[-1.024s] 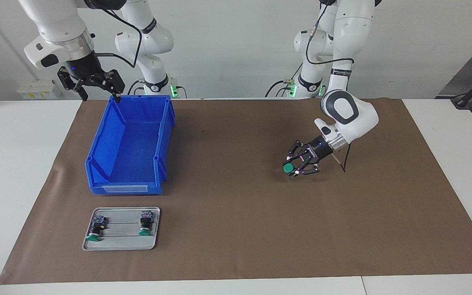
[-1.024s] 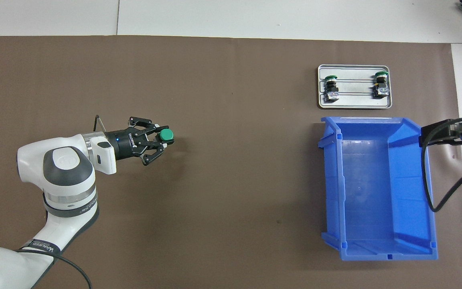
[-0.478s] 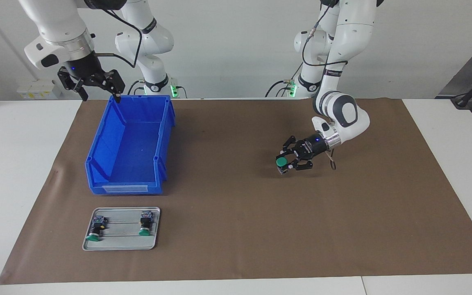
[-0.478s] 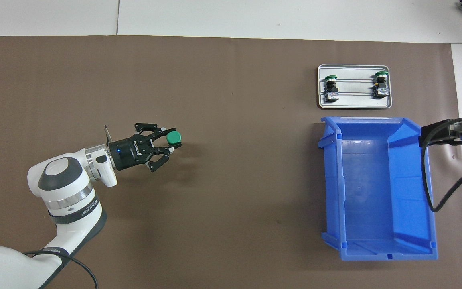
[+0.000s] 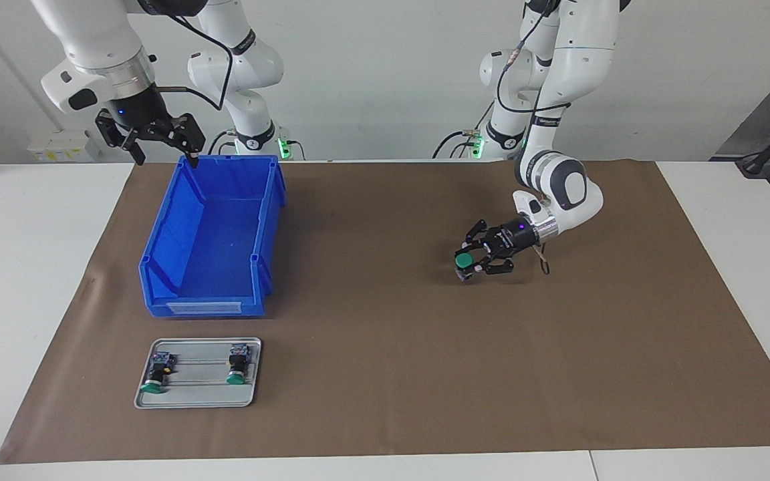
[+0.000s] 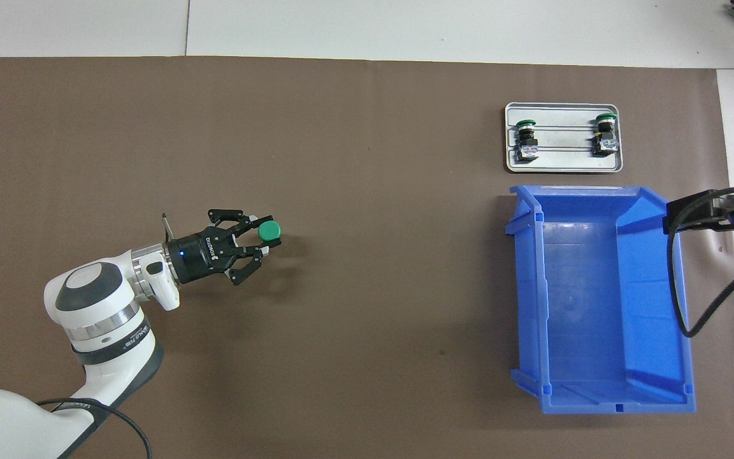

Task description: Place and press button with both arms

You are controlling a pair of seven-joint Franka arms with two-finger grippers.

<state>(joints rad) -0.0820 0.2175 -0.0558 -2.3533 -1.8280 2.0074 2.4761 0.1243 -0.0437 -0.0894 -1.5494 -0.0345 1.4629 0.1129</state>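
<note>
My left gripper (image 5: 470,266) holds the button (image 5: 466,259) clamped, green cap out, low over bare brown mat (image 5: 385,401) toward my left arm's end. Placing step, I judge: next, lower it upright and let go. My right gripper (image 5: 161,141) waits over the blue bin (image 5: 158,267) rim's corner, fingers parted, empty. Tray (image 5: 191,399) carries two more buttons.

The blue bin (image 6: 599,299) sits on the brown mat (image 6: 367,191) at the right arm's end of the counter. Just beside it, farther from the robots, a grey tray (image 6: 562,164) carries two green-capped switches (image 6: 525,135). Well apart from the bin, toward the left arm's end, the left hand (image 6: 259,242) grips the button (image 6: 269,231) over the mat. The right hand (image 6: 711,210) shows only at the bin's outer rim.
</note>
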